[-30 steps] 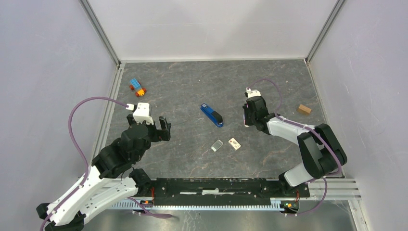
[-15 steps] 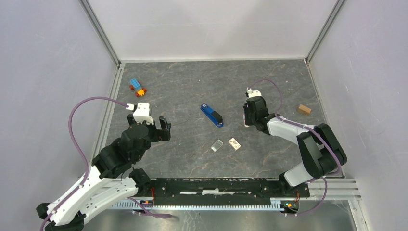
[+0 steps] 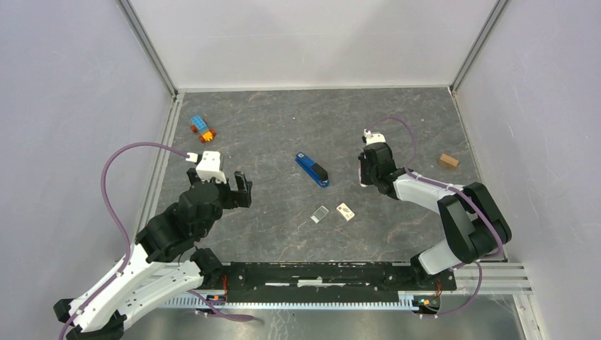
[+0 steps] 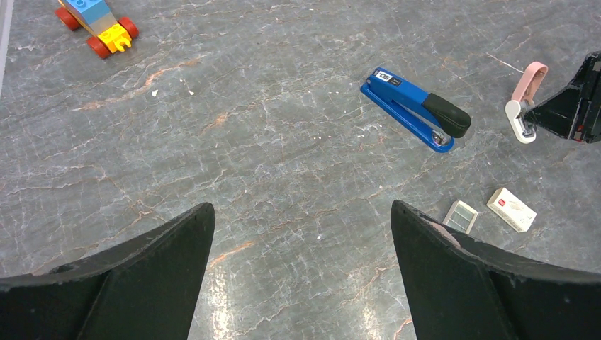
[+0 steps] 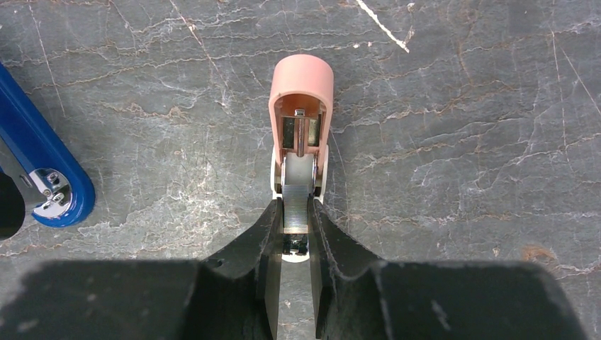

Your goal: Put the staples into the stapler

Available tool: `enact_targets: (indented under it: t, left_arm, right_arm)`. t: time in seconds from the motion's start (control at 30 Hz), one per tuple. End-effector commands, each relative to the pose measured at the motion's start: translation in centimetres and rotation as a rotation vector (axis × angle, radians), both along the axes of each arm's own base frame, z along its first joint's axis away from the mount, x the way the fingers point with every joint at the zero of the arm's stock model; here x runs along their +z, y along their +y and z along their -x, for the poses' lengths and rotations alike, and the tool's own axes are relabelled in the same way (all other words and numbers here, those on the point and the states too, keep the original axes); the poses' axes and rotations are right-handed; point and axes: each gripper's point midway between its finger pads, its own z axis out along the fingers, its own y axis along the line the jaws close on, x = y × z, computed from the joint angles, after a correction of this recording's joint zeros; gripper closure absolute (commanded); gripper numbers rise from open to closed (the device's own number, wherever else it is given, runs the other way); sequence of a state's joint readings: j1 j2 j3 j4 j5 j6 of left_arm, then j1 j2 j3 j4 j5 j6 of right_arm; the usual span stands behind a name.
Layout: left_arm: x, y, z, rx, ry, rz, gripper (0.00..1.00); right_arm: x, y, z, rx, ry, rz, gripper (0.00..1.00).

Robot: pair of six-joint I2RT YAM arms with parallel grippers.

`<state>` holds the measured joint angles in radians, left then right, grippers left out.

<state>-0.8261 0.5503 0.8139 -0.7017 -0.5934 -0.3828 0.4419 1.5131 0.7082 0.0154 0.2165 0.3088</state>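
From above, the blue stapler [image 3: 312, 170] lies closed in the middle of the desk [image 3: 283, 117]. The staples [image 3: 320, 214] are between the right end effector's fingers, at the open pink-and-white stapler. The left end effector [image 3: 241, 190] hangs left of the stapler, with open room between.

The left wrist view shows its fingers [image 4: 163, 276] spread wide over bare desk, likely ready to steady the stapler.

In the right wrist view, the right end effector [image 5: 296, 212] holds a strip of staples in the open pink-and-white stapler [image 5: 301, 99] just right of the blue one. That leaves little room on that side.
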Motion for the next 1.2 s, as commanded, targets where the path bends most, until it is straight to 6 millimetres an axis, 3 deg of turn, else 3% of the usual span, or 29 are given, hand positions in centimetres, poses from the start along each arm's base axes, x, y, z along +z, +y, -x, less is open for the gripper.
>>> enact_targets:
  t: [0.0,0.77,1.03,1.17]
  left_arm:
    - [0.4,0.1,-0.3,0.008,-0.019,-0.011,0.00]
    - [0.4,0.2,-0.3,0.012,-0.021,-0.013,0.00]
    - [0.4,0.2,-0.4,0.011,-0.020,-0.012,0.00]
    - [0.4,0.2,-0.3,0.012,-0.019,-0.014,0.00]
  right_arm:
    - [0.2,-0.7,0.3,-0.011,-0.004,0.020,0.77]
    - [0.6,-0.7,0.4,-0.012,-0.013,0.009,0.71]
    - [3.8,0.1,-1.2,0.000,-0.072,-0.019,0.67]
    - [4.2,0.0,-2.0,-0.008,-0.083,-0.011,0.64]
